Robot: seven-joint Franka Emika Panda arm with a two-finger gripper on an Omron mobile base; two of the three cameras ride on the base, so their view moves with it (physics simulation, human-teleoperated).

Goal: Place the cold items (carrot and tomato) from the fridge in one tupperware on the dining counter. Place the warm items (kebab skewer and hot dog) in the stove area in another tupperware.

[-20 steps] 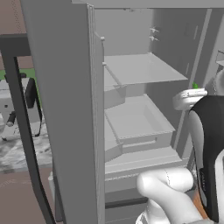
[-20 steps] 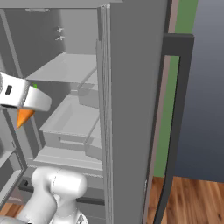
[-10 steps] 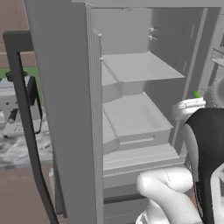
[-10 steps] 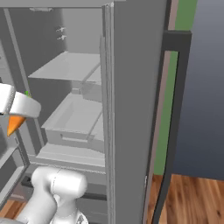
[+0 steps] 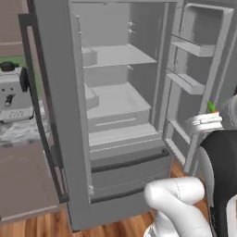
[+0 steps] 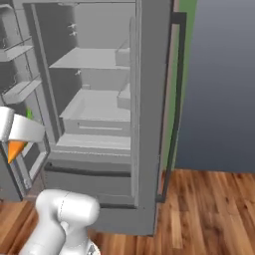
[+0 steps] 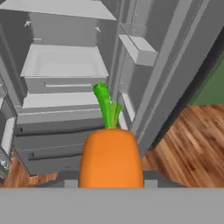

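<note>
hand view: our pincer (image 7: pixel 111 183) grips an orange carrot with green stalk (image 7: pixel 111 155) | right base view: its orange tip (image 6: pixel 15 149) before the open grey fridge (image 6: pixel 99 99)

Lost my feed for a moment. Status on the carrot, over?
Gripper shut on carrot, leafy end pointing toward fridge. Fridge doors open, shelves look bare. Nothing in the way.

White Franka arm (image 5: pixel 178 203) with dark joints bent at a rounded elbow low in both base views, wrist raised to mid-height, end effector (image 7: pixel 111 175) clamped on an orange carrot (image 7: pixel 111 157), green top pointing forward
</note>
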